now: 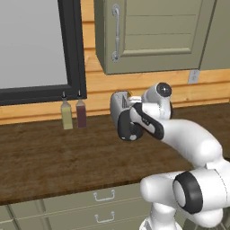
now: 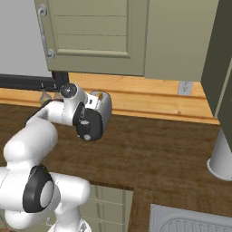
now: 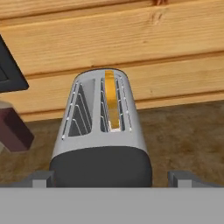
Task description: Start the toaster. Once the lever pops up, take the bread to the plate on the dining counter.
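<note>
The silver toaster (image 3: 98, 131) stands against the wooden wall, its black end panel (image 3: 100, 168) facing my hand. A thin orange slice of bread (image 3: 112, 100) sits upright in its right slot; the left slot holds nothing. I cannot make out the lever on the dark panel. My gripper (image 3: 113, 179) is open, its fingertips (image 3: 41, 179) spread wider than the toaster's end, just short of it and holding nothing. From the base, the toaster (image 1: 118, 102) (image 2: 104, 106) peeks out behind my hand. The plate and the dining counter are out of view.
Two bottles, one pale (image 1: 66, 115) and one dark red (image 1: 81, 113), stand left of the toaster under a black-framed window (image 1: 72, 49). Olive wall cabinets (image 1: 152, 36) hang above. A sink (image 2: 190, 222) and a grey cylinder (image 2: 222, 158) lie to the right on the dark worktop (image 1: 54, 157).
</note>
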